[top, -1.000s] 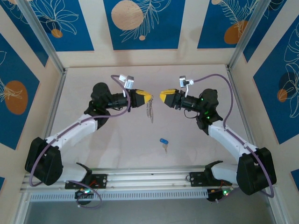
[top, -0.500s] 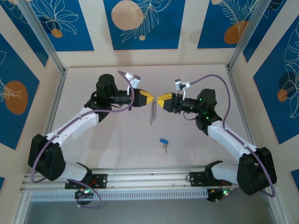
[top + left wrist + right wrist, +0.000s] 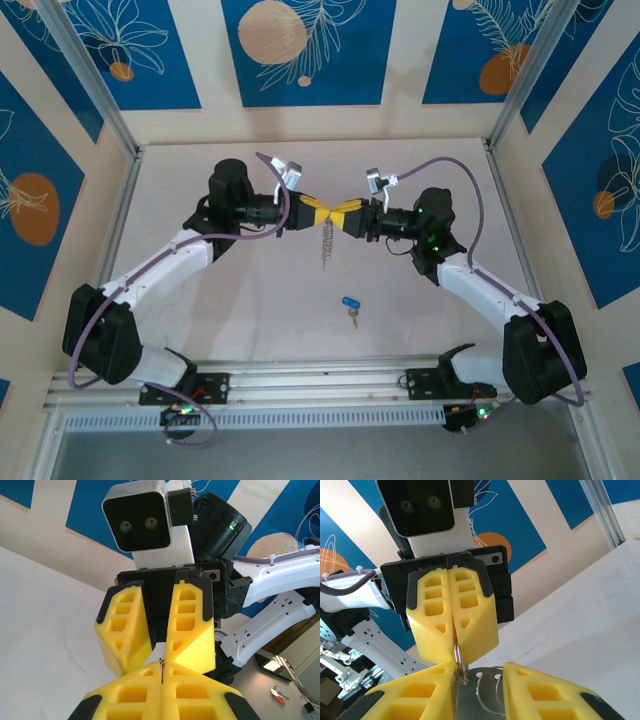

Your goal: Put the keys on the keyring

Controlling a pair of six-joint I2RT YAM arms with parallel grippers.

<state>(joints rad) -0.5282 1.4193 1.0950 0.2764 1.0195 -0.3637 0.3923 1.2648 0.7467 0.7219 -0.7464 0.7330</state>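
Observation:
The keyring (image 3: 325, 245), a grey metal piece with wire rings, hangs above the middle of the table. My left gripper (image 3: 320, 212) is shut on its top ring (image 3: 456, 652), and a thin metal edge shows between the closed fingers (image 3: 162, 666). My right gripper (image 3: 344, 216) meets it tip to tip. Its jaws stand apart on either side of the keyring's grey plate (image 3: 475, 692), with the left finger (image 3: 415, 695) against the hanging part. One of the keys (image 3: 350, 303), small with a blue head, lies on the table below, nearer the front edge.
The pale table (image 3: 220, 300) is walled by panels with blue leaf prints (image 3: 300, 50). An aluminium rail (image 3: 320, 385) with both arm bases runs along the near edge. Purple cables (image 3: 460, 165) loop over each arm.
Both grippers have moved towards each other until their tips meet. The right gripper's jaws have narrowed around the keyring. The blue key has stayed in place.

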